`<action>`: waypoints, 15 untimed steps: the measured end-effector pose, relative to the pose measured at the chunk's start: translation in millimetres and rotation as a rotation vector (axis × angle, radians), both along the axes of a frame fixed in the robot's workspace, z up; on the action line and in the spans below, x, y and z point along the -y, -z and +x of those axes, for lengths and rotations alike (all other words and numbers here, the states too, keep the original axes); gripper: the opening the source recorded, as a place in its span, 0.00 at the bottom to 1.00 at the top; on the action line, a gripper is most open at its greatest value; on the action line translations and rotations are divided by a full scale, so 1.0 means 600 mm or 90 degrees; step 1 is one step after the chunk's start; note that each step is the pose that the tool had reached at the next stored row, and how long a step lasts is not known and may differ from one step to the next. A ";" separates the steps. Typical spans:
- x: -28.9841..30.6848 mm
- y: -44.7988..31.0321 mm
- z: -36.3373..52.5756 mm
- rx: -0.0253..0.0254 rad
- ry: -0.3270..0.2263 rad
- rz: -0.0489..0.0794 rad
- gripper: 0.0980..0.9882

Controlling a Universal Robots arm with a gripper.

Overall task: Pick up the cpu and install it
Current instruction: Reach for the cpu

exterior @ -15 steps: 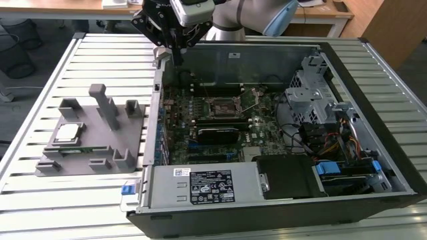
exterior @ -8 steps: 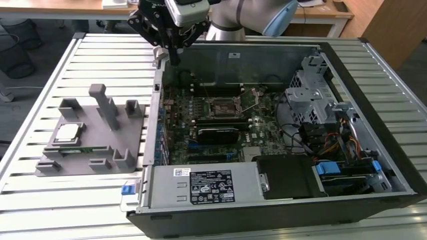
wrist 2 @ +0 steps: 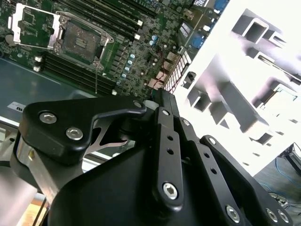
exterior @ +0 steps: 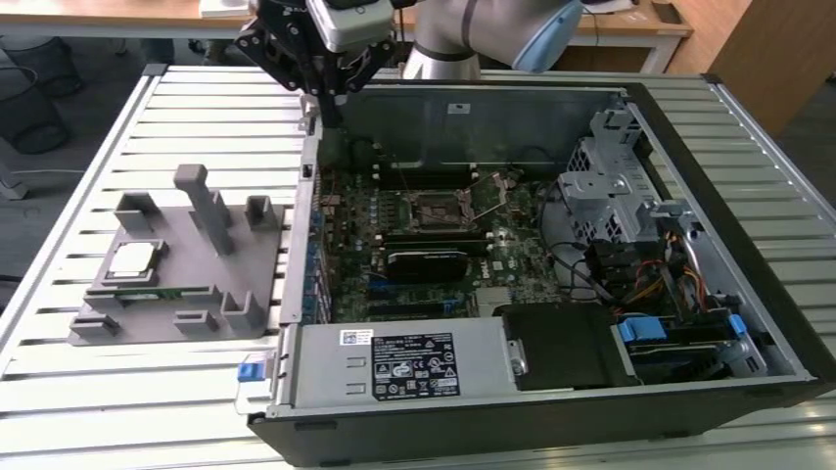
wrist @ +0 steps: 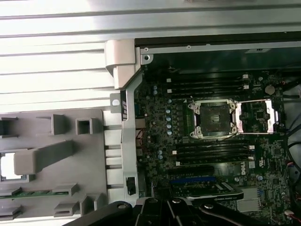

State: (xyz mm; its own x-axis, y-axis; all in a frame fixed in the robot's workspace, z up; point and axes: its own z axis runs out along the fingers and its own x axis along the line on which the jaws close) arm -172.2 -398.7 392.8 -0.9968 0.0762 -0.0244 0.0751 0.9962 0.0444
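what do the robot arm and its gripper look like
The arm is a rounded, pale silver-grey tube with a light blue joint cap. The gripper is matte black, built of flat angular linkage bars held together by silver screws and round pins, as the second wrist view shows close up. A pale grey box sits above it at the wrist.

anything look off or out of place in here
Nothing looks damaged or spilled. The motherboard socket stands empty with its metal frame flipped open, and the cpu lies in the grey holder outside the case.
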 end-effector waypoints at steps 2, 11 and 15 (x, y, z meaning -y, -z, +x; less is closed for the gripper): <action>-0.0001 0.000 -0.005 0.0000 0.000 0.000 0.01; -0.0011 0.000 -0.034 0.0000 0.000 0.000 0.01; -0.0016 0.000 -0.051 0.0000 0.000 0.000 0.01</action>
